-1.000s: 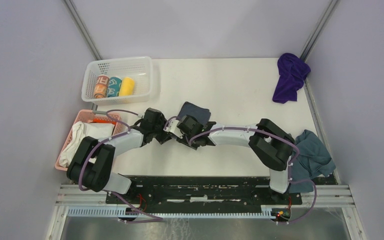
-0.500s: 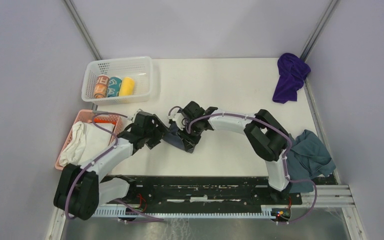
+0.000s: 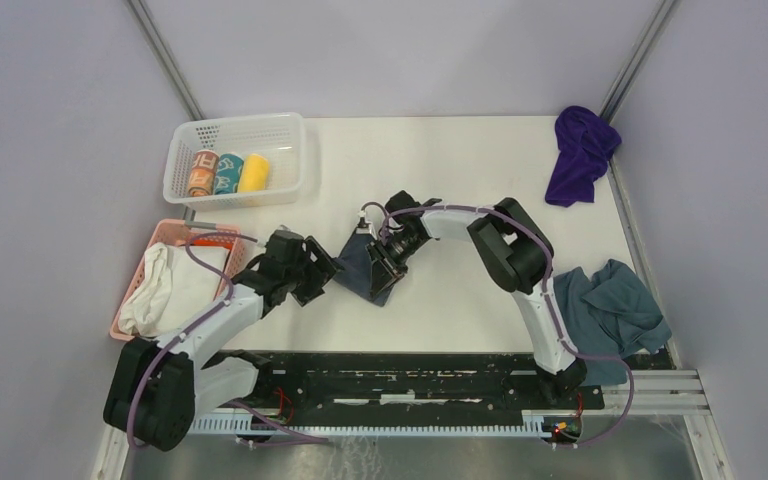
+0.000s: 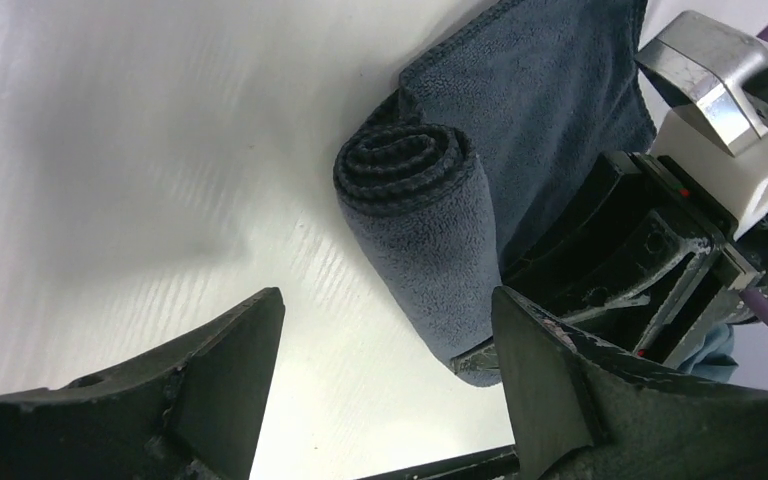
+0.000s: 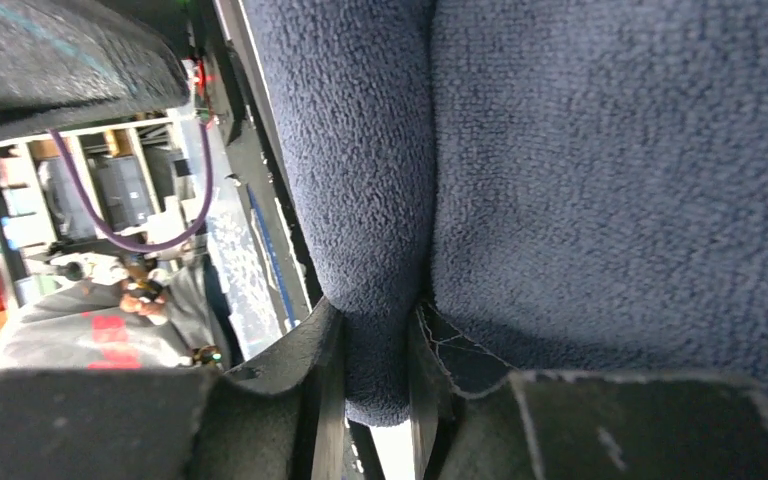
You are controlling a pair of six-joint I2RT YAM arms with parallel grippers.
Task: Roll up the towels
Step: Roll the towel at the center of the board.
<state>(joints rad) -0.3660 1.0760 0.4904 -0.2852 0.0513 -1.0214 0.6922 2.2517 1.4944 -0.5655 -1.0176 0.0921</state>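
Mid-desk, left pincer (image 3: 318, 275) had backed off, apart, toward eight o'clock; right pincer (image 3: 392, 262) clamped the half-rolled dark slate-grey cloth towel (image 3: 358, 266).

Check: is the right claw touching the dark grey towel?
Touching. The right wrist view shows the right claw with its fingers closed on the rolled edge of the dark grey towel, fabric squeezed between them.

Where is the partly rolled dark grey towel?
In the top view, the dark grey towel lies on the table between the claws: the open left claw beside it on the left, the right claw pinching its rolled edge.
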